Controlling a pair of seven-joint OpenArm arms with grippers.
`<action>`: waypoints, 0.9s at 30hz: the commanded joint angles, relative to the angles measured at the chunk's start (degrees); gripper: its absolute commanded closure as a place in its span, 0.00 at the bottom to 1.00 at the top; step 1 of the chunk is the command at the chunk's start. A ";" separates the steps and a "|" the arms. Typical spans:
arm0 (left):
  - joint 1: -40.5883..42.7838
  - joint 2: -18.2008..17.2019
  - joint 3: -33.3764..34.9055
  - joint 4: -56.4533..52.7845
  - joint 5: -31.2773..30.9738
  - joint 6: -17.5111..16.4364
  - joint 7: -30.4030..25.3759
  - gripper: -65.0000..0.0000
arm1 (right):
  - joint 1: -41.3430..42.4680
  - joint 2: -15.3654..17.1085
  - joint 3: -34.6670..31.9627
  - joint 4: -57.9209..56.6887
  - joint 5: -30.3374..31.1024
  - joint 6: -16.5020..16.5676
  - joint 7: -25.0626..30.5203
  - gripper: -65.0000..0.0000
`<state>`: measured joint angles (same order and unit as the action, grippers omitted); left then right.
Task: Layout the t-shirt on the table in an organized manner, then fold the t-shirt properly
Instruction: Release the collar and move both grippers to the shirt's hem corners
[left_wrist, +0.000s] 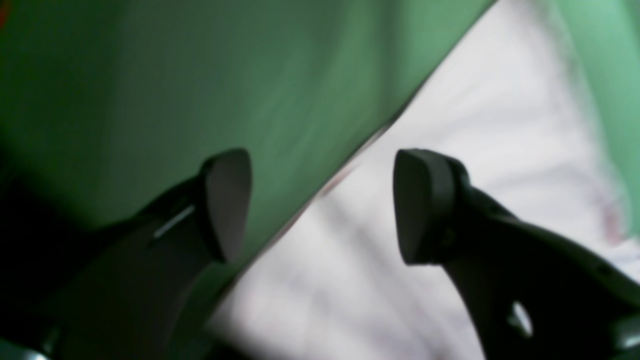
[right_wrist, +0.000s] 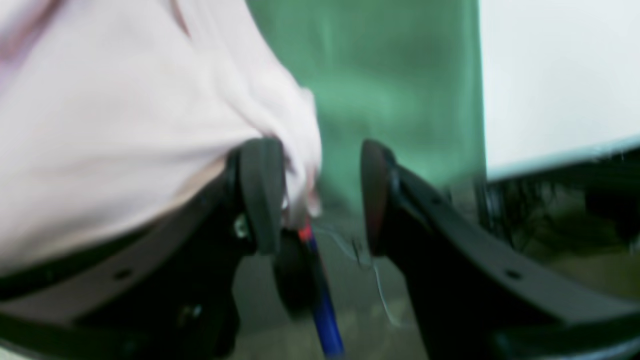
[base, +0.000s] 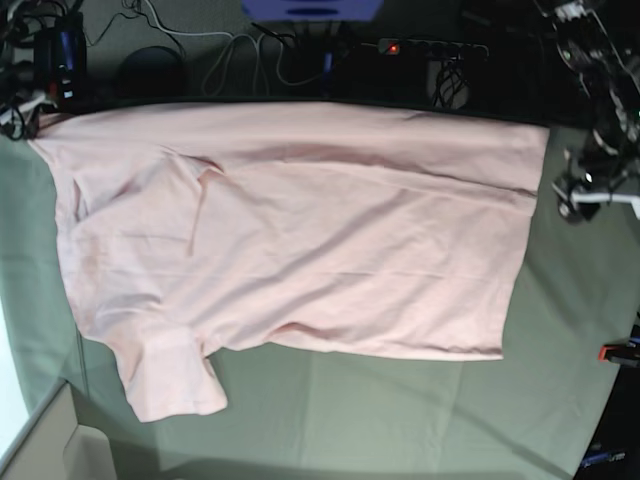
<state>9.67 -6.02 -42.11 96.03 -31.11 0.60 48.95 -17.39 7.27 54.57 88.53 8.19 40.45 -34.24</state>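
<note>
Shirt lies sideways across the table
Your t-shirt (base: 300, 240) runs lengthwise along the table (base: 400, 410); left gripper (left_wrist: 322, 205) and right gripper (right_wrist: 320, 195) both gape empty at its far corners.

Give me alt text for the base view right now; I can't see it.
A pale pink t-shirt lies spread sideways across the grey-green table, plain side up, its far edge at the table's back edge and one short sleeve pointing toward the camera at lower left. Cables and a power strip sit behind the table.
</note>
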 joint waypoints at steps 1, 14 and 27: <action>-1.80 -1.14 0.13 1.16 -0.49 -0.12 -0.99 0.33 | 0.64 1.22 0.34 1.27 0.65 -0.45 1.49 0.60; -17.10 -2.90 4.79 -4.38 -0.40 0.06 -1.43 0.33 | 1.08 1.13 1.21 1.27 0.65 -0.45 1.49 0.60; -25.63 -2.90 4.88 -20.82 -0.40 0.06 -1.70 0.33 | -3.40 0.34 1.57 0.83 0.65 -0.45 1.49 0.32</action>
<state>-14.28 -8.23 -37.32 74.30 -30.85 1.10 48.01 -21.15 6.42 55.88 88.49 7.84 40.25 -34.09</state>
